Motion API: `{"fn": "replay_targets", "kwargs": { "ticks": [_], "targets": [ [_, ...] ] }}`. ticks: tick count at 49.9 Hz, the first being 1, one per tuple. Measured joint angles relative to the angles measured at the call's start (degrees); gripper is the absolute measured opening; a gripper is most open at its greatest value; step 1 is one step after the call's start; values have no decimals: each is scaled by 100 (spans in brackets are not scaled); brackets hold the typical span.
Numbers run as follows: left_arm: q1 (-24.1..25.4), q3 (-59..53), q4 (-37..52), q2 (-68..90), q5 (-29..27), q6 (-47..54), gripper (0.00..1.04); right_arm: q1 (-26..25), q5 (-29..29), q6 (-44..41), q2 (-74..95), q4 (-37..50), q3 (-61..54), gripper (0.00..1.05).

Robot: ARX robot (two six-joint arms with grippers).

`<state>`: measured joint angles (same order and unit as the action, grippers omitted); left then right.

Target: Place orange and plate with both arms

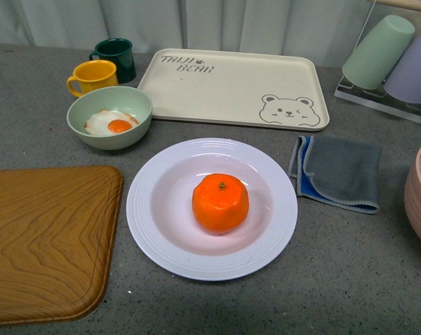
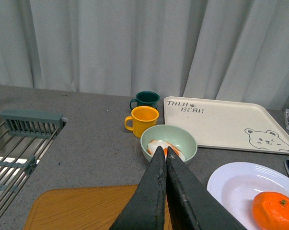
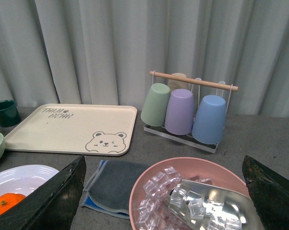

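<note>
Left pincer [image 2: 164, 153] is closed on nothing, its two black fingers pressed together above a wooden board [image 2: 86, 208], tips toward a green bowl [image 2: 175, 136] holding a fried egg. The orange [image 2: 276, 210] sits in the plate [image 2: 230, 184] nearby.

From the right wrist, the right pincer [image 3: 163, 165] is spread wide and empty above a pink bowl [image 3: 206, 162] of ice cubes. A grey cloth [image 3: 118, 184] lies between that bowl and the plate.

From the front, the orange rests stem up in the middle of the plate, which lies on the counter between board and cloth, in front of a cream tray [image 1: 231, 84].
</note>
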<state>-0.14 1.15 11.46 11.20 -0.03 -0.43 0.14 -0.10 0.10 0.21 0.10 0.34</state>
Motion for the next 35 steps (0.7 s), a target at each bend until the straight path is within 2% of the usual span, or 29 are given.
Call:
{"fn": "replay_targets", "kwargs": {
  "ticks": [6,11,20,24,35],
  "targets": [
    [0,0,-164,-155,2,0,4,0,0,-2,0,-2,0,95],
    [0,2,-1029,-828,4,0,4,0,0,-2,0,-2,0,95],
    [0,2,-1134,-1088,4,-4,5,0,0,0,0,0,0,95],
    [0,2,-1134,-1093,4,-2,25,0,0,0,0,0,0,95],
    [0,2,-1134,-1095,4,-2,61,0,0,0,0,0,0,95]
  ]
}}
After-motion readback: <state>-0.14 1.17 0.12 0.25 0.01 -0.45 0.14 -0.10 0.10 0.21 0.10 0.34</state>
